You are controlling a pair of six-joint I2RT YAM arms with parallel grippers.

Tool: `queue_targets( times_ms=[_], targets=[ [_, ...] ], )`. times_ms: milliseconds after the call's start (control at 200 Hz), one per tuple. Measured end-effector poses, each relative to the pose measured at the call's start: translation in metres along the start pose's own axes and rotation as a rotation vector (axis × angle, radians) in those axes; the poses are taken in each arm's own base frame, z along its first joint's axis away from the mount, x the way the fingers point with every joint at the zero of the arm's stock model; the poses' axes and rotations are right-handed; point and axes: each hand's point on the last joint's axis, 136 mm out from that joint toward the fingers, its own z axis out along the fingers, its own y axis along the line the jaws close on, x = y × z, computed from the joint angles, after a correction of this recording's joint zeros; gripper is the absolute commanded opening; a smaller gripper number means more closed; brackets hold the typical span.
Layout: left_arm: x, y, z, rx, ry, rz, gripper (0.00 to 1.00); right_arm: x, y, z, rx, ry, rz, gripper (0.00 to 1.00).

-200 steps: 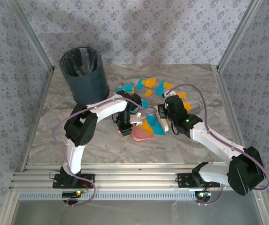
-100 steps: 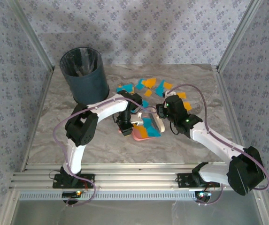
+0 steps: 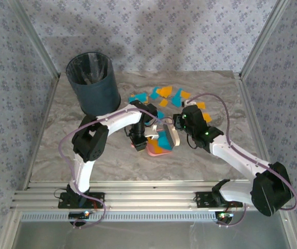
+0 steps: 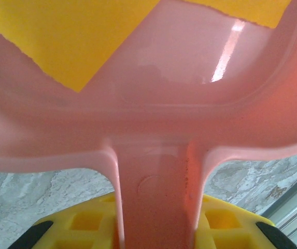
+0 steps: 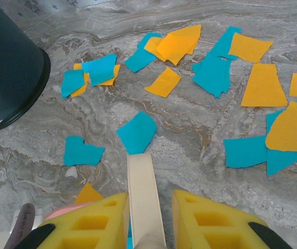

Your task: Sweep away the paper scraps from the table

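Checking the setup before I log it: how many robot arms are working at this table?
2. The left arm, from the near-left base, holds the pink dustpan near the middle; the right arm, from the near-right base, holds a cream handle beside it. None seems hidden.

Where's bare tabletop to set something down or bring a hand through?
Bare: the near-left table between the bin and the front rail; the near strip in front of the dustpan; the far-right corner. Crowded: the far centre, paper scraps spread from the bin rightward, and mid-table, where the left gripper holds the dustpan and the right gripper the brush.
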Motion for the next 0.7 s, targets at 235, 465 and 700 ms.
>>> queue_targets(
  times_ms=[235, 465, 700],
  targets=[
    [-0.001, 0.000, 0.001, -0.001, -0.003, -0.002, 0.00, -0.002, -0.001, -0.004, 0.000, -0.007, 0.008, 0.00],
    [-0.001, 0.000, 0.003, -0.002, -0.003, 0.000, 0.00, -0.015, -0.002, -0.022, -0.001, -0.054, 0.017, 0.00],
    [-0.001, 0.000, 0.003, -0.004, -0.003, 0.000, 0.00, -0.015, -0.013, -0.026, 0.062, -0.059, 0.015, 0.00]
  ],
)
